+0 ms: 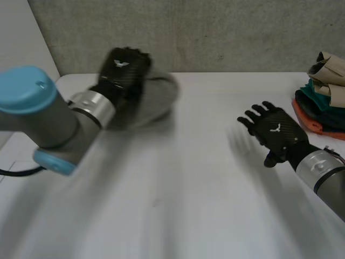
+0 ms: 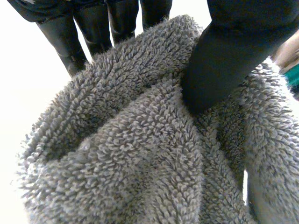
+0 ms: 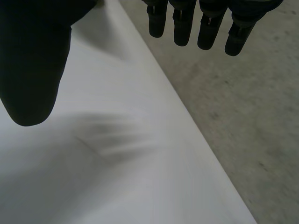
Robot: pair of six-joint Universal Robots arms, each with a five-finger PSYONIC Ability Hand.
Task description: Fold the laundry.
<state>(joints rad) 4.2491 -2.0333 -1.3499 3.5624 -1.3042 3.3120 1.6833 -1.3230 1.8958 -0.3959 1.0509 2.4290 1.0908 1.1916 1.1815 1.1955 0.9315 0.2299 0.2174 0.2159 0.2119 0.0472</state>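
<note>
A grey fleece cloth [image 1: 163, 96] hangs bunched above the back left of the white table [image 1: 188, 189]. My left hand [image 1: 125, 67] holds it up off the table. In the left wrist view the thumb [image 2: 224, 60] digs into the fleece [image 2: 140, 149] and the fingers [image 2: 65, 42] reach round its far side, so the hand is shut on the cloth. At the table's right side my right hand [image 1: 275, 129] hovers open and holds nothing. Its straight fingers [image 3: 201, 28] and thumb [image 3: 32, 56] are spread over the bare table near the far edge.
A pile of folded laundry [image 1: 326, 91] in beige, teal and orange sits at the table's far right edge. A grey wall [image 1: 215, 32] runs behind the table. Bare tabletop stretches between the two hands and toward the front.
</note>
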